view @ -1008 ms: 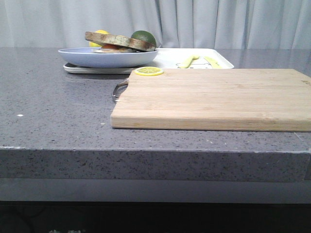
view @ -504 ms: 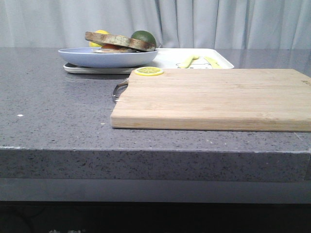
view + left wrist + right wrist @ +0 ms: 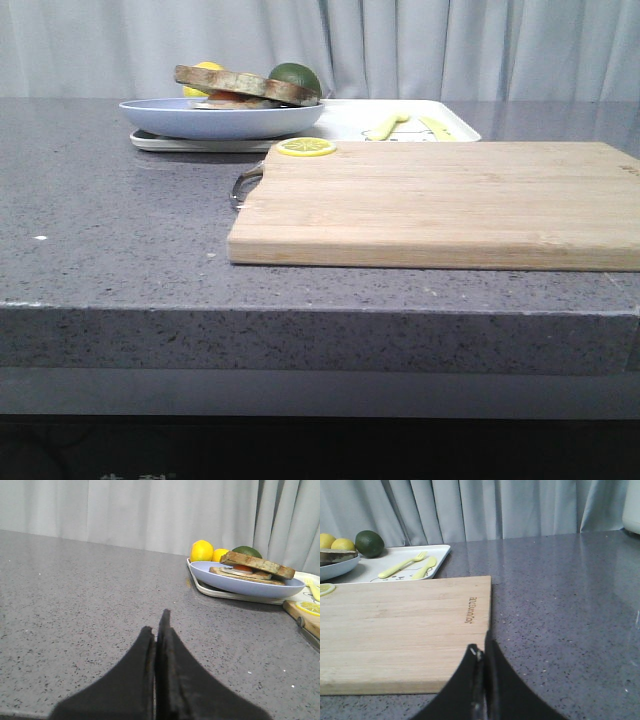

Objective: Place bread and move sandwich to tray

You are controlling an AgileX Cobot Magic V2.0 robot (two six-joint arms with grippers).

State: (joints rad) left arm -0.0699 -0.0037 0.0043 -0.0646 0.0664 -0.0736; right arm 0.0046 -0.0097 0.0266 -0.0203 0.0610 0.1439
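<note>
Writing: small printed text on the cutting board (image 3: pixel 405 630) near its right edge in the right wrist view, too small and sideways to read for sure. No other labels legible; a faint drawing on the tray (image 3: pixel 415 560) under the cutlery, unreadable. Containers: round pale-blue plate (image 3: pixel 222 118) sits on the left end of the white tray in the upper left of the front view, holding the sandwich (image 3: pixel 247 86) — top bread (image 3: pixel 257 565) slice tilted, resting on the lower slice with white and orange-red filling showing between them. Bare right part of the tray holds a yellow fork (image 3: pixel 403 564) and a yellow spoon (image 3: pixel 426 567), side by side. Behind the plate, at the tray's back edge: two lemons (image 3: pixel 202 550) and a dark green lime (image 3: pixel 369 543). Lemon slice (image 3: pixel 306 147) lies on the board's upper left corner, just beside the tray. Board lies flat on the grey speckled table (image 3: pixel 110 240), centre to right of the front view, metal handle (image 3: pixel 245 187) on its left end. Grey curtain (image 3: pixel 420 45) across the top of every view. Left claw (image 3: pixel 157 625): fingers pressed together, holding nothing, low over bare table, well apart from the plate at the upper right of its view. Right claw (image 3: pixel 481 652): fingers together, nothing gripped, at the near right corner of the board. No arms visible in the front view.
</note>
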